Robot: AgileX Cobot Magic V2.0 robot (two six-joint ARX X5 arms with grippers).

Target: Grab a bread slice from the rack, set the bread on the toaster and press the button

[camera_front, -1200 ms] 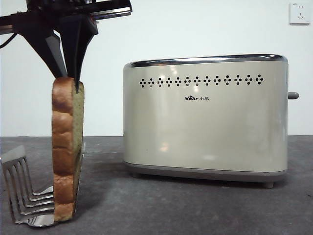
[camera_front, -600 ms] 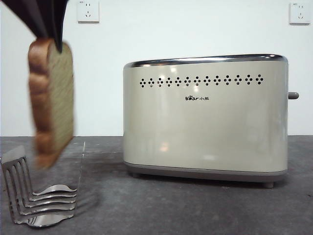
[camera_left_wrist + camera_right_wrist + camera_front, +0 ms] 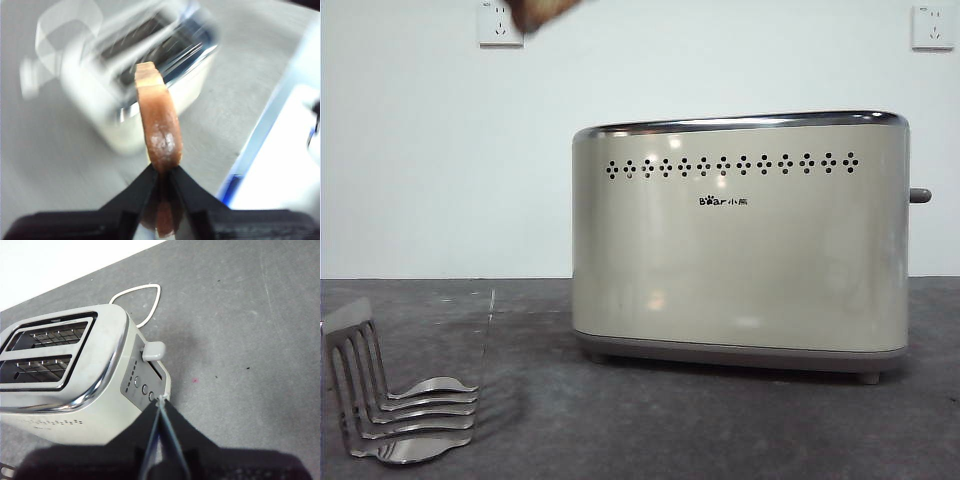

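My left gripper point(image 3: 161, 170) is shut on the slice of bread point(image 3: 160, 125), gripping its brown crust edge. The bread hangs high in the air. In the front view only its lowest corner point(image 3: 540, 12) shows at the top edge, left of the toaster point(image 3: 740, 240). The left wrist view shows the toaster point(image 3: 130, 75) blurred, beyond and below the bread. The silver rack point(image 3: 400, 410) stands at the front left with no bread in it. My right gripper point(image 3: 160, 400) is shut on nothing, above the toaster's narrow end near the button point(image 3: 153, 351), which also sticks out sideways in the front view point(image 3: 919, 195).
Both toaster slots point(image 3: 45, 352) face up with nothing in them. A white cable point(image 3: 142, 300) loops on the grey table behind the toaster. Three small round knobs point(image 3: 144, 388) sit below the lever. White wall sockets point(image 3: 500, 25) are on the wall.
The slice has been lifted out of the rack, up and to the right, until it is almost out of the front view. The rack now holds nothing. The toaster has not moved.
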